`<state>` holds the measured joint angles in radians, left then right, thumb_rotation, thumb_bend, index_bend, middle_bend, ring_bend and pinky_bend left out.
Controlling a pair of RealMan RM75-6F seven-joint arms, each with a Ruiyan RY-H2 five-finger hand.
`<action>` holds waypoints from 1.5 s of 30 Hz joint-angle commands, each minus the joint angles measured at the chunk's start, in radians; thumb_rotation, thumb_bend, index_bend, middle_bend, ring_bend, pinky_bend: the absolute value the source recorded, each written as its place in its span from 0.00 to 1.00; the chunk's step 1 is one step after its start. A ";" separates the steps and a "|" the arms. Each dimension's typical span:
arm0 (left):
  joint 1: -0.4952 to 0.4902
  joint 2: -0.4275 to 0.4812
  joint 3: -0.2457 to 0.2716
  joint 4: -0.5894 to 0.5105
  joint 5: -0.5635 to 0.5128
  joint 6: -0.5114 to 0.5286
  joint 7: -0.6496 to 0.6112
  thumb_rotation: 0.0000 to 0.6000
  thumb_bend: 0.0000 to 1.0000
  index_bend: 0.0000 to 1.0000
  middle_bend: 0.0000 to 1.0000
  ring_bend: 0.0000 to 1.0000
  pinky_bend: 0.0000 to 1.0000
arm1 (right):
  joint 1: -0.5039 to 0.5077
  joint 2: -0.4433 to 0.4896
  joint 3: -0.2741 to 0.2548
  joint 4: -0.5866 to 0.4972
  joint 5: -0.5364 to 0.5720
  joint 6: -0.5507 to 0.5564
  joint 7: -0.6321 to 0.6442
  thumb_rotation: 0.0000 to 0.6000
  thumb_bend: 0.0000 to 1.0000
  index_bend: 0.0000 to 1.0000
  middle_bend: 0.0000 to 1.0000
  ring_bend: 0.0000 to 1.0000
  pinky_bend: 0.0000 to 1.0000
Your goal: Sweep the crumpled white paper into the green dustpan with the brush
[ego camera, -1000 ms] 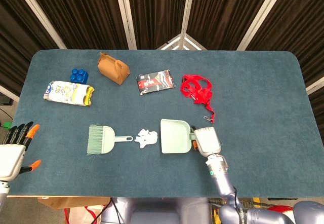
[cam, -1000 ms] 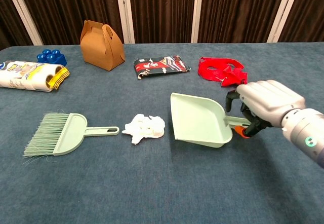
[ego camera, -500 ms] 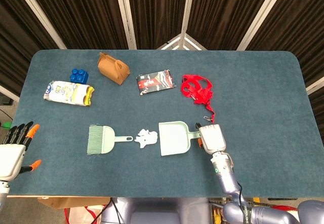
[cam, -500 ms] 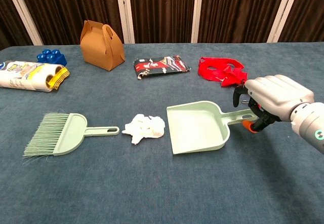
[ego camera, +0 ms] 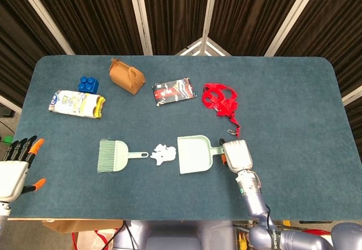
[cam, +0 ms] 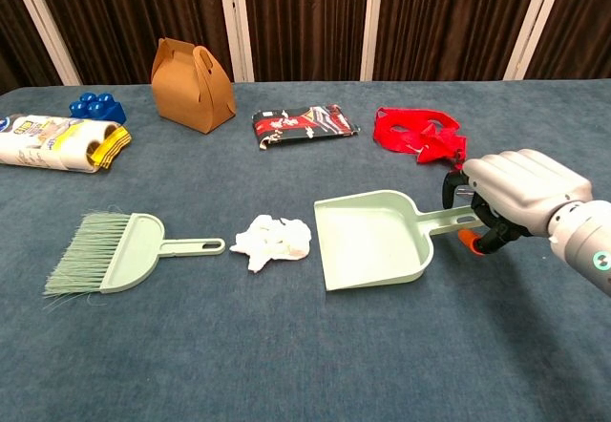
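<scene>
Three things in a row across the near middle of the counter [ego camera: 294, 108]: the brush [cam: 119, 262] on the left, the crumpled white paper [cam: 274, 241] in the centre, the green dustpan [cam: 372, 239] on the right. The dustpan sits flat, its open mouth facing left with the paper just beside the lip, its handle running out to the right.

The right robot hand [cam: 511, 198] is at that handle's end, fingers curled around it from above, so it looks to be holding the dustpan, though the palm side is hidden. The left robot hand [ego camera: 16, 169] hangs off the near-left edge of the counter, holding nothing, fingers straight and apart, seen only in the head view.

The relation that matters: the brush lies to the right of that free left robot hand and a little farther in. Its long axis runs left to right, bristles fanned to the left and handle tip pointing right at the paper, a short gap short of it. The left robot hand is plainly the nearer one, but my read is that it comes in from the bristle end and must pass over them to reach the handle. After that, a left-to-right stroke should carry the paper into the mouth.
</scene>
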<state>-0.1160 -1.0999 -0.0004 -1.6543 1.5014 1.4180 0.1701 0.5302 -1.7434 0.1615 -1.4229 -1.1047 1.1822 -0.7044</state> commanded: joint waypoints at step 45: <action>-0.411 -0.355 -0.221 -0.091 -0.479 -0.263 0.613 1.00 0.27 0.47 0.94 0.94 0.98 | 0.015 0.039 0.010 -0.040 0.010 0.074 -0.154 1.00 0.49 0.68 0.84 0.80 0.80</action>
<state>-0.5076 -1.4344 -0.2124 -1.7554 1.0446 1.1630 0.7674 0.5439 -1.7057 0.1691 -1.4587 -1.0983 1.2546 -0.8541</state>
